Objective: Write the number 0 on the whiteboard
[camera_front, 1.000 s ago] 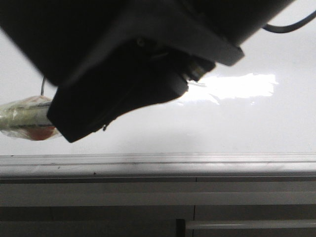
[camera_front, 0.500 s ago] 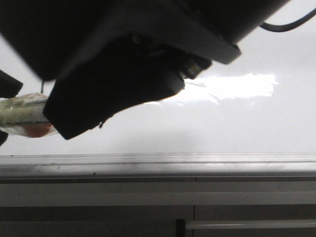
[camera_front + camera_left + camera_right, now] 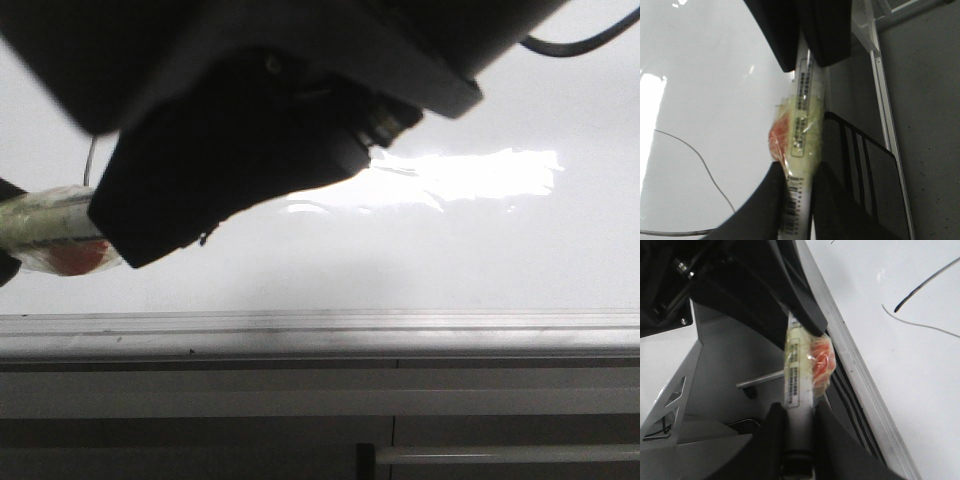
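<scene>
A white marker [image 3: 802,100] with yellowish tape and a red patch round its middle is held at both ends. My left gripper [image 3: 799,172] is shut on the barcode end. My right gripper [image 3: 799,410] is shut on the other end of the marker [image 3: 799,375]. In the front view the taped marker [image 3: 50,235] sticks out at the far left from under my dark right arm [image 3: 250,120]. The glossy whiteboard [image 3: 450,250] lies flat below. Only parts of the number 0 show: a thin curved line [image 3: 695,155] and two strokes [image 3: 925,287].
A grey metal ledge [image 3: 400,325] runs along the whiteboard's near edge. A bright glare patch [image 3: 480,172] lies on the board. A black grille-like part [image 3: 865,170] and grey metal framing [image 3: 670,390] sit beside the board's edge. A black cable [image 3: 570,45] hangs at upper right.
The left gripper's dark fingers came into the front view at the far left edge and drew in around the marker's end. The right arm shifted slightly left.
</scene>
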